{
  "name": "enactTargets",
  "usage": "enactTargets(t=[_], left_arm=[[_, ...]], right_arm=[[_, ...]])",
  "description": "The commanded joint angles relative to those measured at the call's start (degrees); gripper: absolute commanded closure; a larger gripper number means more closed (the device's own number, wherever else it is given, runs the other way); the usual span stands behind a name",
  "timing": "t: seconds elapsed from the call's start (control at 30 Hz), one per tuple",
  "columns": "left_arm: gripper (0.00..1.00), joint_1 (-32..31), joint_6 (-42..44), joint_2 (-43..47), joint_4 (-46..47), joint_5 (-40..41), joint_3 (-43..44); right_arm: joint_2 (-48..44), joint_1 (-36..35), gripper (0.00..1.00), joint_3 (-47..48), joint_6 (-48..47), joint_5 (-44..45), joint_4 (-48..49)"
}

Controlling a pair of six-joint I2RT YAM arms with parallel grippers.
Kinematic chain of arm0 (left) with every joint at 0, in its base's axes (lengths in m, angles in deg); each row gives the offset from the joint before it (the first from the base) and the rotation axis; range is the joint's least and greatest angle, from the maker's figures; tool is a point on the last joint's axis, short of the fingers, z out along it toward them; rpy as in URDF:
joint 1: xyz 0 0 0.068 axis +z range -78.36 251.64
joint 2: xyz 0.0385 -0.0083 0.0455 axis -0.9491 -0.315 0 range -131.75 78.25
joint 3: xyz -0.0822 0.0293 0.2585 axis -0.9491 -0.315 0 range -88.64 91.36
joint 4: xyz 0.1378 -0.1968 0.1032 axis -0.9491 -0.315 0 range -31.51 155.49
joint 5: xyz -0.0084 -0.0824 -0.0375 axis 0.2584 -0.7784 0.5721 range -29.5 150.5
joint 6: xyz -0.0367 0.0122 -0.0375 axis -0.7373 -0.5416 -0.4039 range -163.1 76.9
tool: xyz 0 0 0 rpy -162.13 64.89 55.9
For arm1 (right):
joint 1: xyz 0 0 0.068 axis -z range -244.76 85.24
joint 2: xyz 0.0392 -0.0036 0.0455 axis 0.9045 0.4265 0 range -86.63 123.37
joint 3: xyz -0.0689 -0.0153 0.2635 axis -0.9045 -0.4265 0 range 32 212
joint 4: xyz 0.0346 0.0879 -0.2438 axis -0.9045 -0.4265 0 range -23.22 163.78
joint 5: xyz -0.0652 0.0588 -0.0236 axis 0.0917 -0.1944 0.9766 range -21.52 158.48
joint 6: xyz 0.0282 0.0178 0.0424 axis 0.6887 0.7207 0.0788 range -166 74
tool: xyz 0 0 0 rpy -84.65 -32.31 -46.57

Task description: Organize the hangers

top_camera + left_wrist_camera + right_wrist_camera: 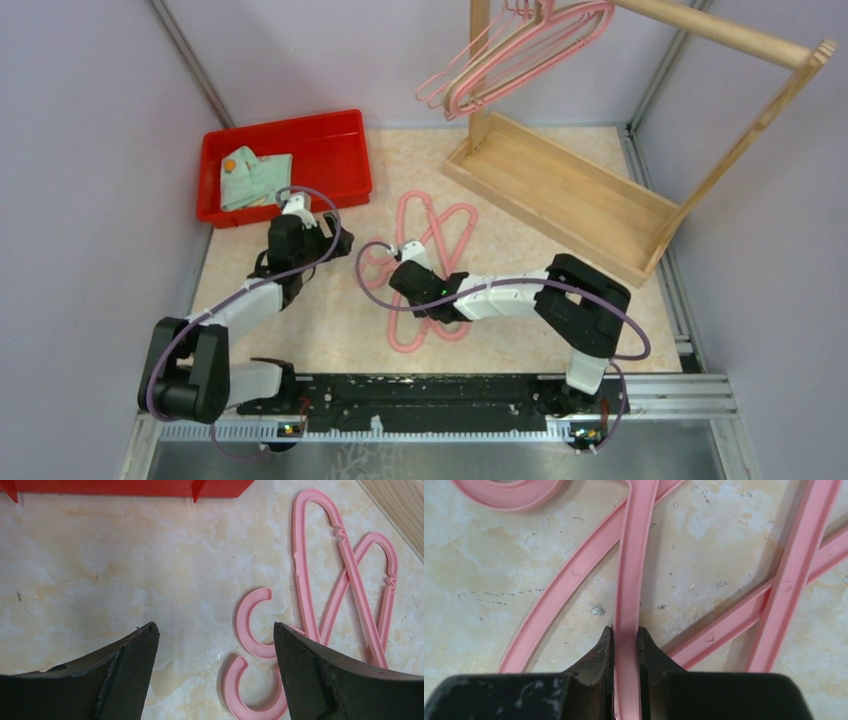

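Two pink hangers (437,235) lie crossed on the marble tabletop in the middle. My right gripper (625,630) is shut on a straight bar of one pink hanger (631,570), its fingers pressed on both sides of the bar, low over the table. In the top view that gripper (408,252) sits near the hooks. My left gripper (216,632) stands open just left of the pile, nothing between its fingers; two pink hooks (250,630) lie by its right finger. Several pink hangers (520,50) hang on the wooden rack's rod.
A red bin (340,145) with a folded green cloth (252,178) stands at the back left. The wooden rack (570,190), with a tray base and a slanted rod, fills the back right. Grey walls close in on both sides.
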Motion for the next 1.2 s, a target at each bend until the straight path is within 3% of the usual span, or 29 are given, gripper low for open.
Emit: enactTargets(t=[0.0,0.13,0.4,0.73,0.87,1.17], left_arm=[[0.10,-0.2,0.8,1.6,-0.4,0.6,0.0],[0.10,-0.2,0.6,1.8,-0.8,0.5,0.1],[0.11,-0.2,0.2,0.8,-0.6,-0.5,1.0],[0.11,-0.3,0.7,-0.9,-0.8,-1.4,2.9],[0.11,-0.3,0.7,-1.7,-1.1,-1.3,3.7],[0.11,-0.5,0.5,-2.2,-0.6,-1.2,3.5]], right_arm=[[-3.8,1.7,1.00,-3.9,0.5,-2.2,-1.4],[-16.2,5.1,1.00,-8.0,1.6,-9.9,2.9],[-34.3,8.0,1.00,-11.8,4.1,-7.6,-1.3],[-53.4,21.2,1.00,-19.1,9.4,-9.1,-4.3],[-56.4,28.9,1.00,-16.7,9.3,-12.4,-3.6],[-50.9,48.0,1.00,-8.7,13.4,-34.0,7.0]])
